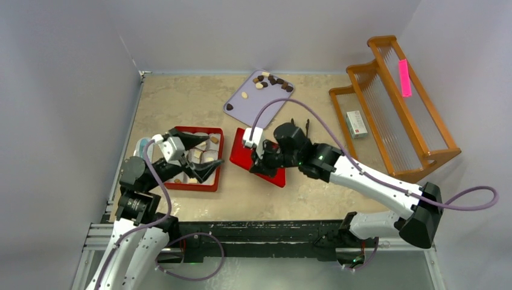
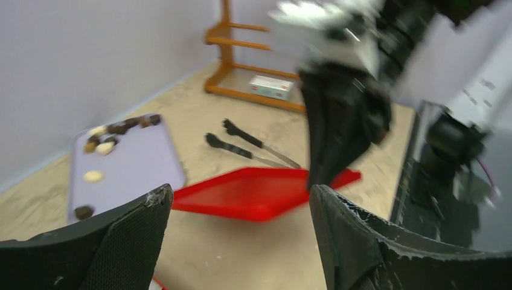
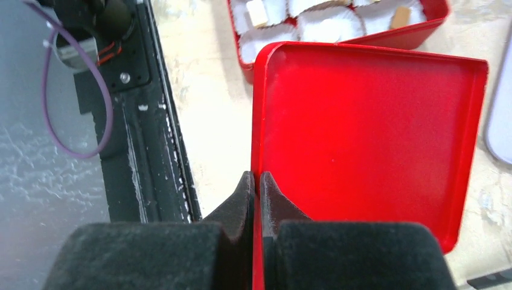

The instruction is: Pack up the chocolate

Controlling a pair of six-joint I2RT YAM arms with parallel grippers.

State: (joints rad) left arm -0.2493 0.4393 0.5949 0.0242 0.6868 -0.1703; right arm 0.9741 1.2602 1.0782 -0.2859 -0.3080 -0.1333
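Observation:
Several chocolate pieces (image 1: 273, 80), cream and dark brown, lie on a lilac tray (image 1: 250, 104) at the back; the left wrist view shows them (image 2: 105, 147) too. A few pieces (image 3: 256, 12) sit in white paper cups inside the red box (image 1: 173, 184). My left gripper (image 1: 211, 151) hovers over that box, open, with nothing between its fingers (image 2: 338, 241). My right gripper (image 3: 256, 181) is shut on the near edge of the red lid (image 3: 374, 133), which is held tilted in the air right of the box (image 1: 275, 175).
Black tongs (image 2: 241, 148) lie on the table behind the lid. A wooden rack (image 1: 392, 103) at the right holds a small white carton (image 1: 357, 123) and a pink tag (image 1: 404, 77). The black base rail (image 3: 145, 139) runs along the near edge.

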